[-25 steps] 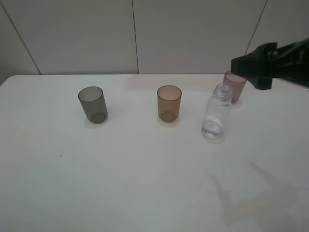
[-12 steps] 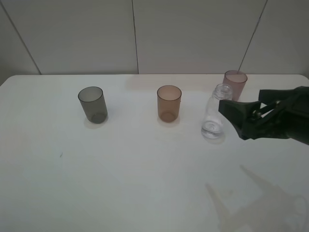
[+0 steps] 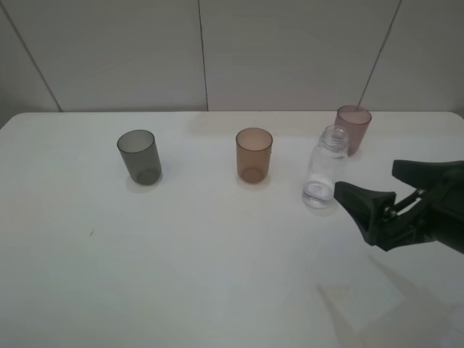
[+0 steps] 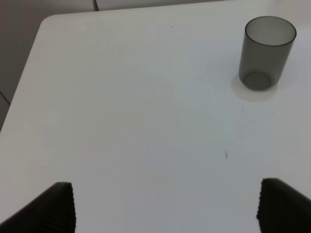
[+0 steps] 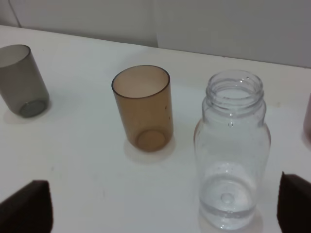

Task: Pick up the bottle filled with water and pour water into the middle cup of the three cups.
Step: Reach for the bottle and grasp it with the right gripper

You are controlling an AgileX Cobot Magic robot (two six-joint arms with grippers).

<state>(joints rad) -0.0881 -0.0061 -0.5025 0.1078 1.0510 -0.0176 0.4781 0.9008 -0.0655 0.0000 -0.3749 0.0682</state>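
The clear capless bottle (image 3: 324, 169) stands upright on the white table, with a little water at its bottom; it also shows in the right wrist view (image 5: 233, 155). The three cups stand in a row: smoky grey (image 3: 139, 156), orange-brown middle cup (image 3: 254, 154) and pink-mauve (image 3: 353, 128). My right gripper (image 3: 367, 178) is open and empty, just right of and in front of the bottle, not touching it. In the right wrist view the bottle stands ahead of the open gripper (image 5: 160, 208), with the middle cup (image 5: 143, 108) to its left. My left gripper (image 4: 165, 206) is open and empty, short of the grey cup (image 4: 268, 52).
The white table (image 3: 203, 261) ends at a grey panelled wall behind the cups. The pink cup's edge (image 5: 308, 121) shows beside the bottle in the right wrist view. The table's left edge and corner (image 4: 34, 53) show in the left wrist view.
My right gripper has come down from above the pink cup, to the right front of the bottle. The bottle and cups have not moved.
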